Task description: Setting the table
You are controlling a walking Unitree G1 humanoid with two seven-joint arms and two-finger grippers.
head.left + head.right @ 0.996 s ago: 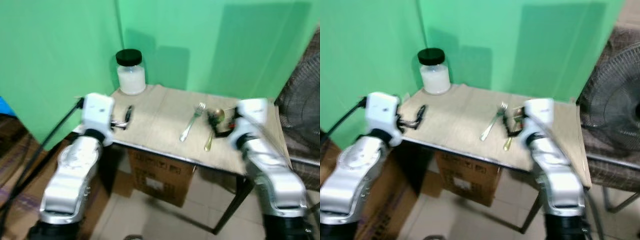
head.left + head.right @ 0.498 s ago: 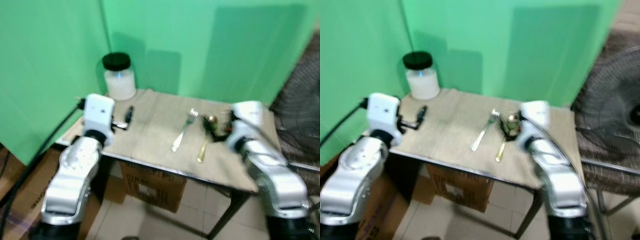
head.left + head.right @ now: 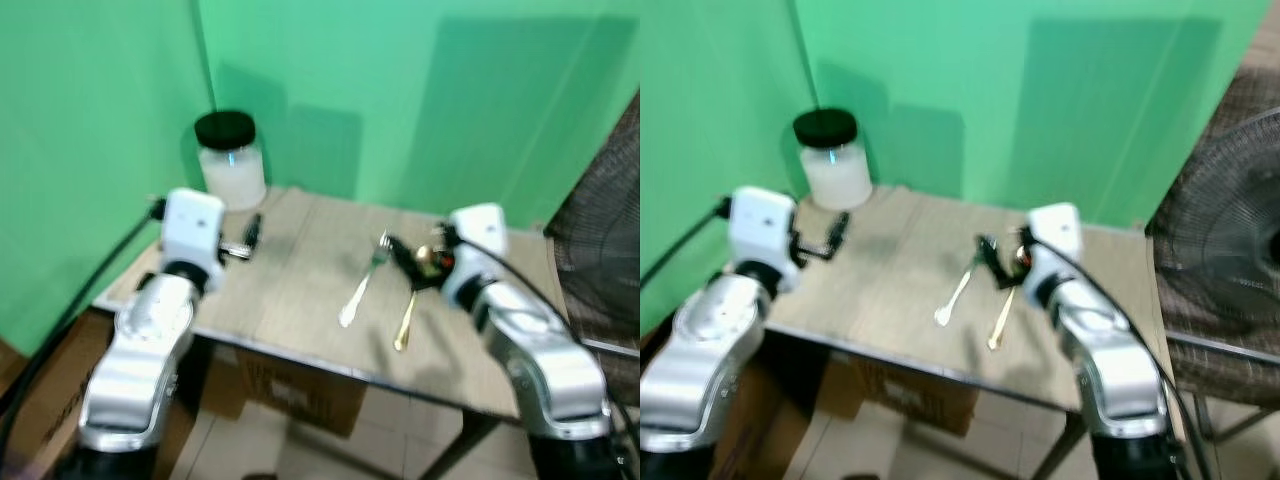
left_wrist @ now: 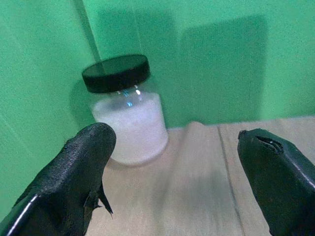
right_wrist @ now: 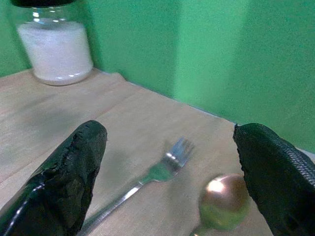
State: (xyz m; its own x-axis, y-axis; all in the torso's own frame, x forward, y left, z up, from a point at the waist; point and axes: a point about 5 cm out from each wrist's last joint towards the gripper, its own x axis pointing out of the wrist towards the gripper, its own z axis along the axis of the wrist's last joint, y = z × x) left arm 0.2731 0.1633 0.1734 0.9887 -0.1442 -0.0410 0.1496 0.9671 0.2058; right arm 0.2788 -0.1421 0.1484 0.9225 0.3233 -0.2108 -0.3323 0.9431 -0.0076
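Camera has shifted since the earlier frames; the table [image 3: 300, 300] now sits lower in view, things on it unmoved. Right gripper [image 5: 167, 177] has come further in over the fork [image 3: 362, 285] and gold spoon [image 3: 410, 305], fingers spread, holding nothing. Left gripper [image 4: 177, 172] hovers at the table's left edge, fingers spread, facing the white jar [image 3: 230, 155] in the back corner by the green wall [image 3: 400, 80]. Open tabletop between jar and fork. Fan [image 3: 1225, 260] stands beside the right edge.
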